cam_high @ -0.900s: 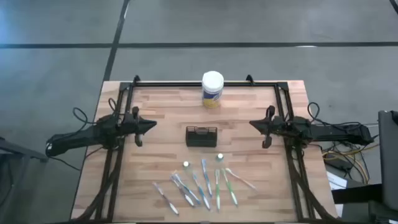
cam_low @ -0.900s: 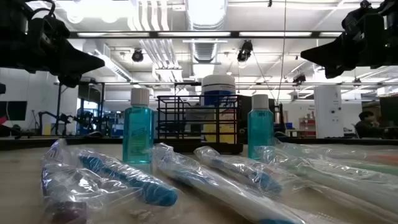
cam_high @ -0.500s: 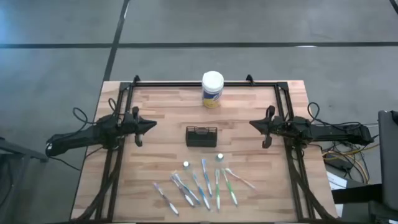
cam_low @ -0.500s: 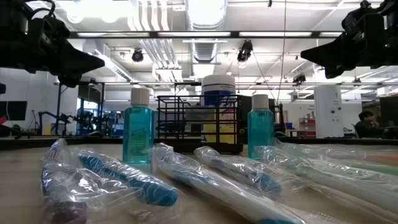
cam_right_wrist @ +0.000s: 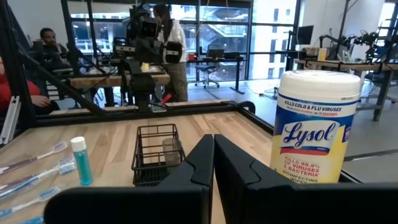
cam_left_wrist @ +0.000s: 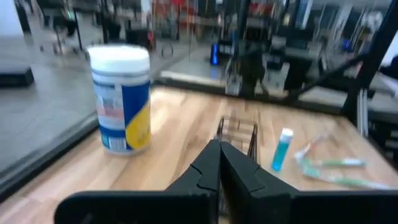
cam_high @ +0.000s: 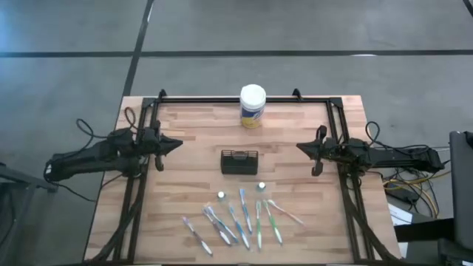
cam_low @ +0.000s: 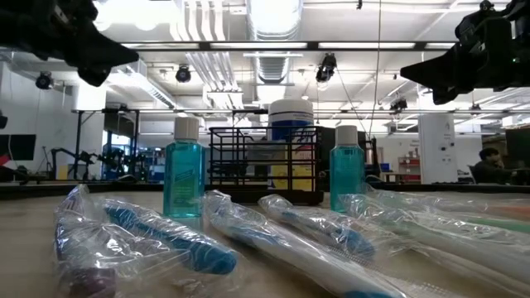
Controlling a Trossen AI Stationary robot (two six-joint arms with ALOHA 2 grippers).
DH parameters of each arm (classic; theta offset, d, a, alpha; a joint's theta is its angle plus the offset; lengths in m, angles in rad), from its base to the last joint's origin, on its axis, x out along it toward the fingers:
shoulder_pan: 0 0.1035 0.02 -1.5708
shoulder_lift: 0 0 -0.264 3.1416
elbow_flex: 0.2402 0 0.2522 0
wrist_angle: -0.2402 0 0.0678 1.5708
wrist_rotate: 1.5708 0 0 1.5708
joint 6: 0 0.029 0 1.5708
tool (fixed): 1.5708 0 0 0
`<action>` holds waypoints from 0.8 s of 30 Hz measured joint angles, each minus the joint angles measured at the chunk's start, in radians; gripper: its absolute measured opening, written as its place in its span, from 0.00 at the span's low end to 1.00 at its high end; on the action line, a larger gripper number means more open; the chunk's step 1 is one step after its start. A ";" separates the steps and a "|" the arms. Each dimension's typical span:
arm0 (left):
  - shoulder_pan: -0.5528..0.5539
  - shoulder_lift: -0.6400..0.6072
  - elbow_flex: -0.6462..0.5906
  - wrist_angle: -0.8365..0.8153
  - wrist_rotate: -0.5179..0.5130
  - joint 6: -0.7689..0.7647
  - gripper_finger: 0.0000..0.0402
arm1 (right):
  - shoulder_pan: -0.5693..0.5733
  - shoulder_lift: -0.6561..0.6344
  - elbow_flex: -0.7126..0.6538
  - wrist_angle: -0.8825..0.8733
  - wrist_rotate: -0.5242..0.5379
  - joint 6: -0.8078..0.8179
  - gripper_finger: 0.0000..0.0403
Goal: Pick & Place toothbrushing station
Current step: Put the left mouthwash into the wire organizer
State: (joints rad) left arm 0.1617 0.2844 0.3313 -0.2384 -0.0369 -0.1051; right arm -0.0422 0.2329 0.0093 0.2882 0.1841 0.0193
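Since the earlier frames our left gripper [cam_high: 176, 142] has risen a little and turned slightly; nothing else has shifted. Its jaws are shut on nothing, as the left wrist view shows the two fingers meeting at a point. Our right gripper [cam_high: 301, 147] waits at the right side of the table, jaws likewise closed and empty. The caddy [cam_high: 239, 161] stands upright near the middle of the table, between the two grippers and well apart from both, and it looks empty. The toothbrushes [cam_high: 242, 218] lie fanned out on the near part of the table, each in clear wrapping as the low view shows, with the two small teal bottles [cam_high: 221, 195] standing between them and the caddy. The wipes canister [cam_high: 253, 105] stands at the far edge and is no part of our set. We judge the caddy light and stiff, best taken by pinching one wire wall at the top rim, though it may tip if caught off-centre. The brushes are light and thin, and their wrapping looks slippery; we would pinch across a handle near its middle. The bottles are small and could topple at a nudge.
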 joint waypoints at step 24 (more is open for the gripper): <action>-0.399 0.852 0.615 -0.269 -0.148 -0.071 0.33 | 0.000 0.003 0.000 0.002 0.000 -0.021 0.02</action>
State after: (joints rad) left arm -0.2374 1.1362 0.9459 -0.5075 -0.1849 -0.1766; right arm -0.0418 0.2363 0.0093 0.2905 0.1845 -0.0017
